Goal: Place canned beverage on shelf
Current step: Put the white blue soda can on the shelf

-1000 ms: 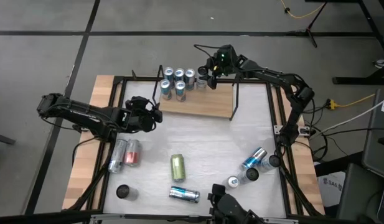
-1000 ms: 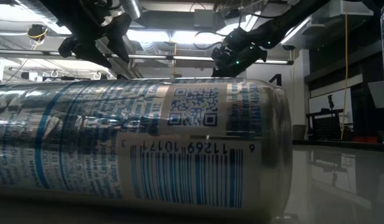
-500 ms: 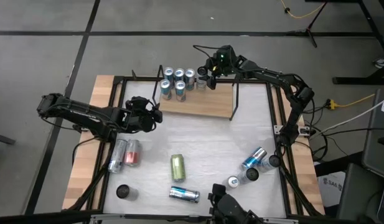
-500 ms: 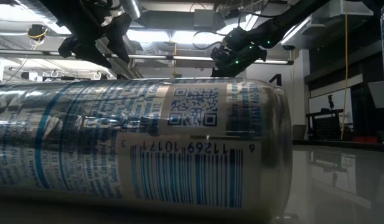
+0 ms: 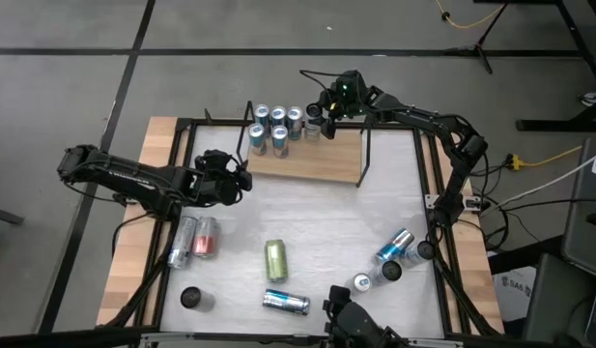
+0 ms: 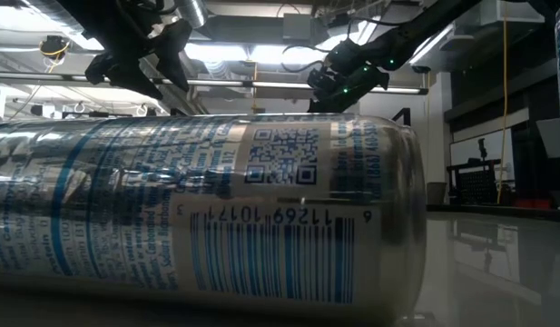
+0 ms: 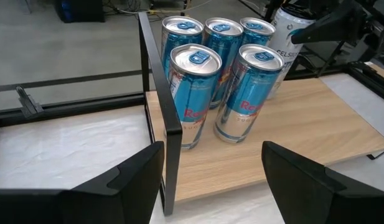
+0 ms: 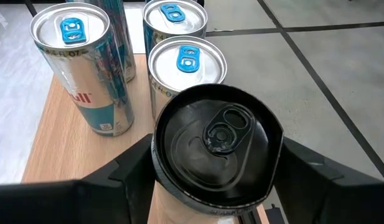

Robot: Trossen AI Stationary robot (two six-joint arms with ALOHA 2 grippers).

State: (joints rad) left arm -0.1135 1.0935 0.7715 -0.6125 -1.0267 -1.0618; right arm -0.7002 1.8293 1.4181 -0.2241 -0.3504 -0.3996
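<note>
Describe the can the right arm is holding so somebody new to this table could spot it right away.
Find the wooden shelf at the far edge of the table, where five blue and silver cans stand grouped at one end. The held can stands upright in the right end effector, right beside that group. It alone has a black lid; the others have silver lids with blue tabs.

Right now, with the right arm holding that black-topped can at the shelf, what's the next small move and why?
Probably open the right end effector and let go. The black-topped can stands upright on the shelf, beside the blue cans, so it looks placed. The left end effector hangs open, empty, in front of the shelf.
</note>
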